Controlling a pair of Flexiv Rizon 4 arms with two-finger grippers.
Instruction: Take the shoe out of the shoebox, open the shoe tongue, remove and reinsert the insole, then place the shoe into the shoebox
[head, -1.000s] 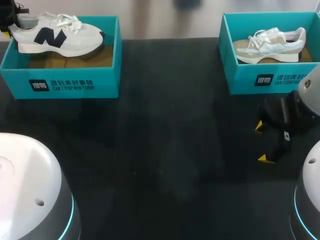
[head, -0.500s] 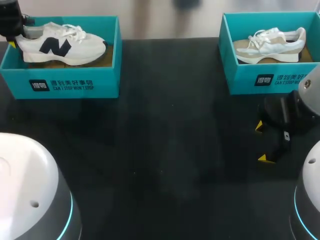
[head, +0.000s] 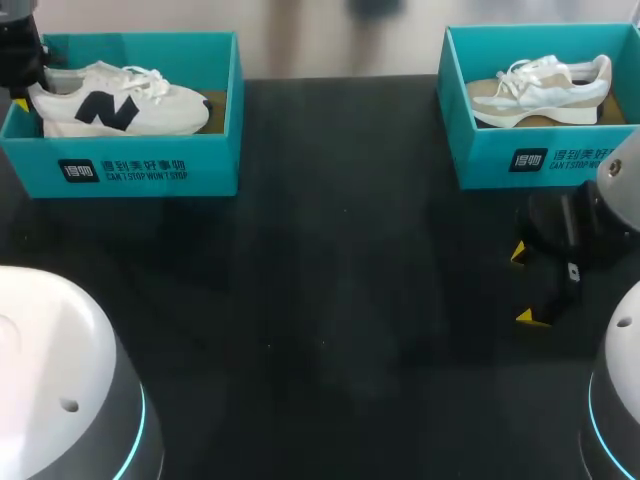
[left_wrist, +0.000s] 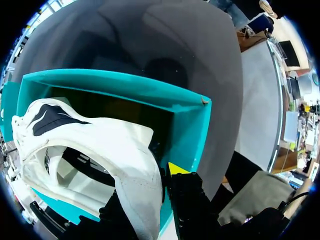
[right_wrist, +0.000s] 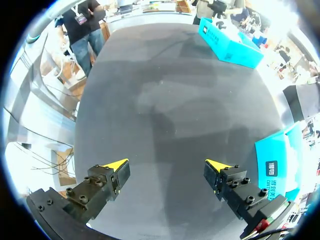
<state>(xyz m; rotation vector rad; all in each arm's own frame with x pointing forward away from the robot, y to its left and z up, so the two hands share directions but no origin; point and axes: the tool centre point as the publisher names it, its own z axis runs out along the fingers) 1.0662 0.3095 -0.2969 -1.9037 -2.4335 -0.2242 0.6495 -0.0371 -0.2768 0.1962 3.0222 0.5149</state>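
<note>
Black tabletop (head: 330, 280) carries a teal shoebox (head: 140, 170) at its far left, black print on the front, with the white shoe (head: 130, 100) inside it. Left gripper (left_wrist: 150, 195) is clamped on the shoe's heel collar. Right gripper (right_wrist: 167, 172) hangs wide apart over bare table near a second teal box (head: 540, 155).

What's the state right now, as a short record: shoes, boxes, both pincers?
left shoe: white, dark logo, inside left box
left pincer: shut on left shoe's heel
right shoe: beige and white, in right box
right pincer: open, over bare table before right box
</note>
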